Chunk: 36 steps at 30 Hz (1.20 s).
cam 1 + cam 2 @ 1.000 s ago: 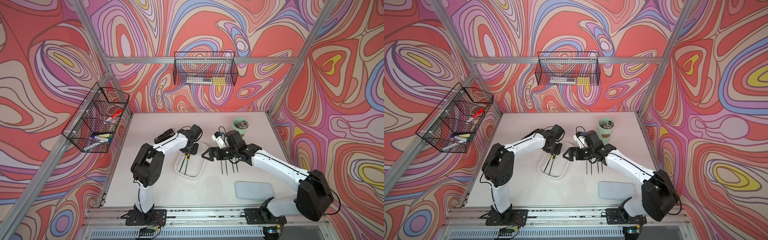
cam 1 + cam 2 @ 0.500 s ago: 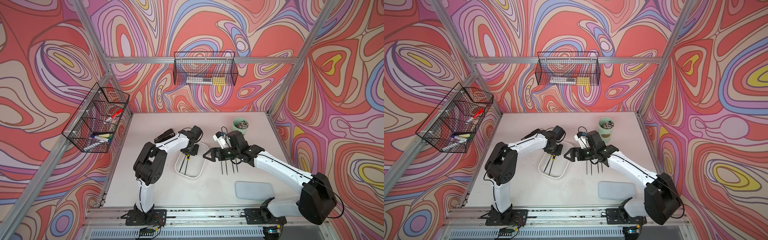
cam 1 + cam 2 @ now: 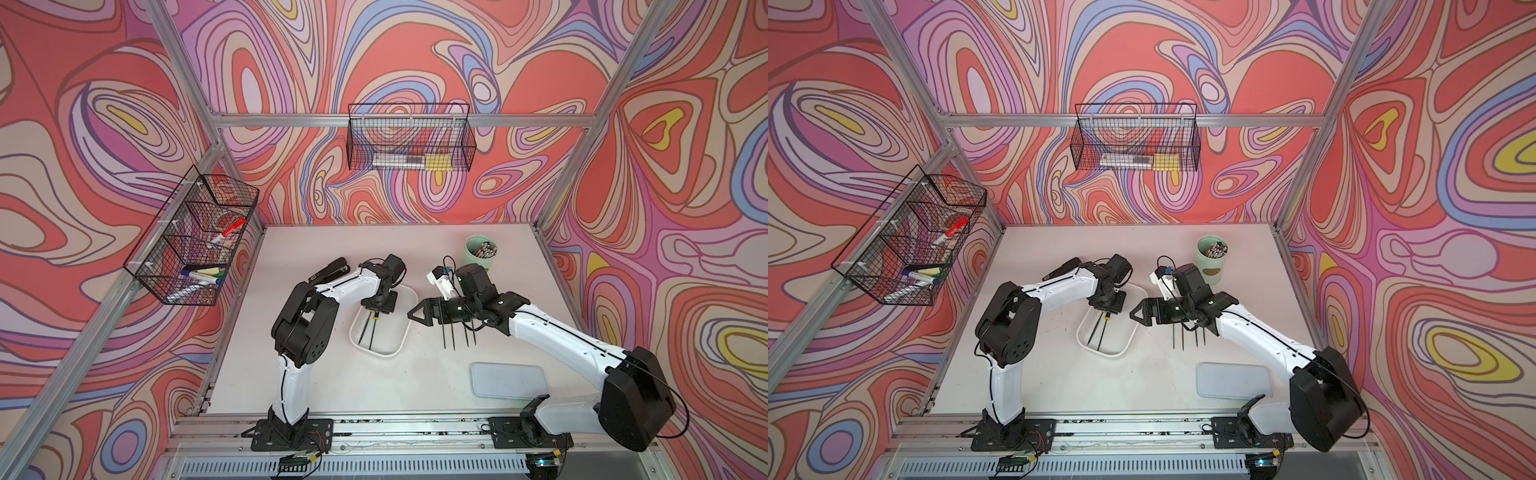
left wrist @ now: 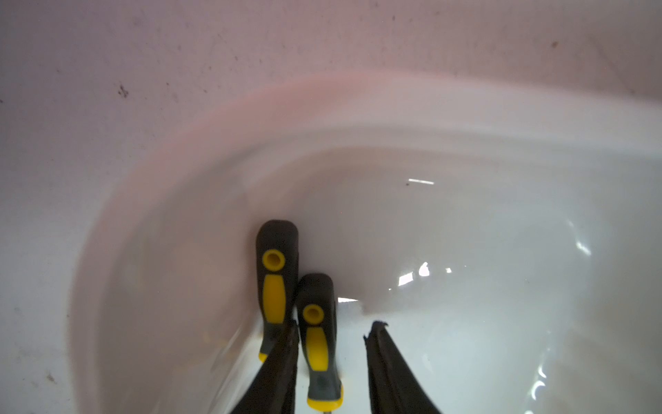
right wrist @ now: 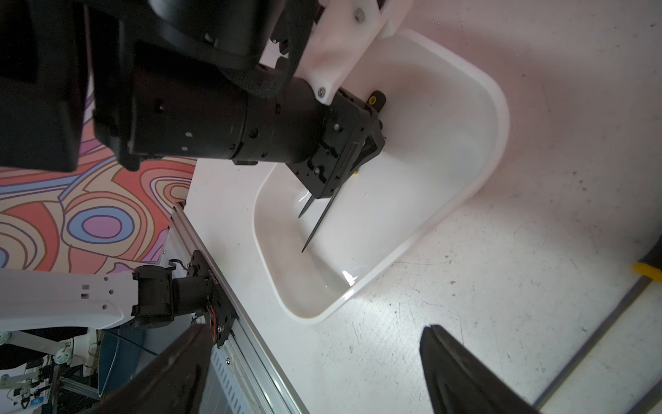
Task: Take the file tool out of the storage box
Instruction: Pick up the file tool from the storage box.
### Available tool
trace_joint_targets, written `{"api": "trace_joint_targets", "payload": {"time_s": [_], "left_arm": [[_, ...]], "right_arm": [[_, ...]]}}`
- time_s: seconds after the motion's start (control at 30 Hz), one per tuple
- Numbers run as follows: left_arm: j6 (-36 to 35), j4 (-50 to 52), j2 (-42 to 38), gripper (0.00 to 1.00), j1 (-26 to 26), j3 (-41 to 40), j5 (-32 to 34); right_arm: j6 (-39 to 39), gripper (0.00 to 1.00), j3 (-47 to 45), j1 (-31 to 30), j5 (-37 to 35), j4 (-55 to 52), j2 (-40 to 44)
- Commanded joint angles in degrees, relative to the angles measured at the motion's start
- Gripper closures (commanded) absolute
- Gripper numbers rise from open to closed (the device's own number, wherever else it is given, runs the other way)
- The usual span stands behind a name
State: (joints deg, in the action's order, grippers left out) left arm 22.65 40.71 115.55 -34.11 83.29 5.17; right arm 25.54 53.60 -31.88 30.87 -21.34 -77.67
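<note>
The white storage box (image 3: 399,349) (image 3: 1125,347) sits mid-table with two file tools (image 3: 368,334) (image 3: 1100,332) inside. My left gripper (image 3: 376,309) (image 4: 333,326) reaches down into the box at their handle end. Its narrowly open fingers (image 4: 286,358) straddle one black-and-yellow handle (image 4: 317,347). That handle rests against one finger, with a gap to the other. The second handle (image 4: 276,283) lies just outside the jaws. My right gripper (image 3: 415,314) (image 5: 315,328) hovers wide open and empty beside the box (image 5: 501,118).
Several more files (image 3: 459,334) (image 3: 1187,337) lie in a row on the table, their handles under my right arm. A pale lid (image 3: 508,380) lies front right. A mint cup (image 3: 480,253) stands back right. A black object (image 3: 330,268) sits behind the left arm.
The left jaws have narrowed a little around the file handle in the box. The right gripper holds nearly the same place and stays wide open.
</note>
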Motion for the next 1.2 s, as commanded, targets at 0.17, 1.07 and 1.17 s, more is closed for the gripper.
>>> {"api": "trace_joint_targets", "payload": {"time_s": [0.17, 1.07, 1.17], "left_arm": [[0.6, -0.8, 1.8, 0.65, -0.1, 0.5, 0.9], [6.0, -10.1, -6.5, 0.90, 2.1, -0.1, -12.8], [8.8, -11.2, -9.2, 0.91, 2.1, 0.3, -15.8]], "right_arm": [[-0.7, 0.09, -1.1, 0.4, -0.7, 0.4, 1.3], [7.3, 0.24, -9.3, 0.4, -4.1, 11.1, 6.9], [9.4, 0.29, -10.4, 0.3, -3.7, 14.5, 7.1]]}}
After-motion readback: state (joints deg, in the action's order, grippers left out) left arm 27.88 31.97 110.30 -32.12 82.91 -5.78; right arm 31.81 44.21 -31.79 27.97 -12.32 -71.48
